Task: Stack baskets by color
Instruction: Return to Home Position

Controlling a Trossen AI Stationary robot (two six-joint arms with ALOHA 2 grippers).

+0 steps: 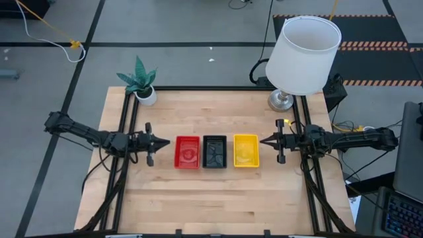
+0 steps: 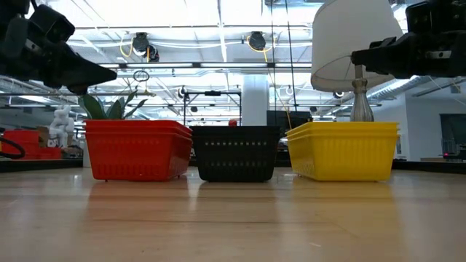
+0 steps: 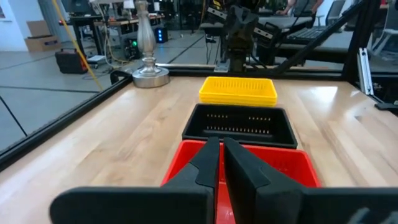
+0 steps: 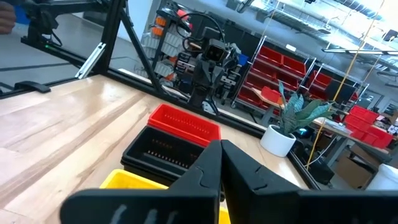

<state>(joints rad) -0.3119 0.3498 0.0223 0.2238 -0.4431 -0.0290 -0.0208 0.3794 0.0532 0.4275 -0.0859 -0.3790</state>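
Three baskets' worth of colour show as three stacks in one row at the centre of the table: one red stack on the left, one black stack in the middle, one yellow stack on the right. Their sides run just beside one another, long sides parallel. How many baskets sit in each stack cannot be counted; the low view shows layered rims on the red and the yellow. Two grippers face the row from its ends. The left gripper hangs left of centre, above the wood, near the red stack but apart from it, fingers clenched together on nothing. The right gripper hangs right of centre, near the yellow stack but apart from it, likewise clenched and holding nothing. One plant in a white pot stands at the table's upper left corner. One lamp stands at the upper right corner, and its white shade hides that corner from above.
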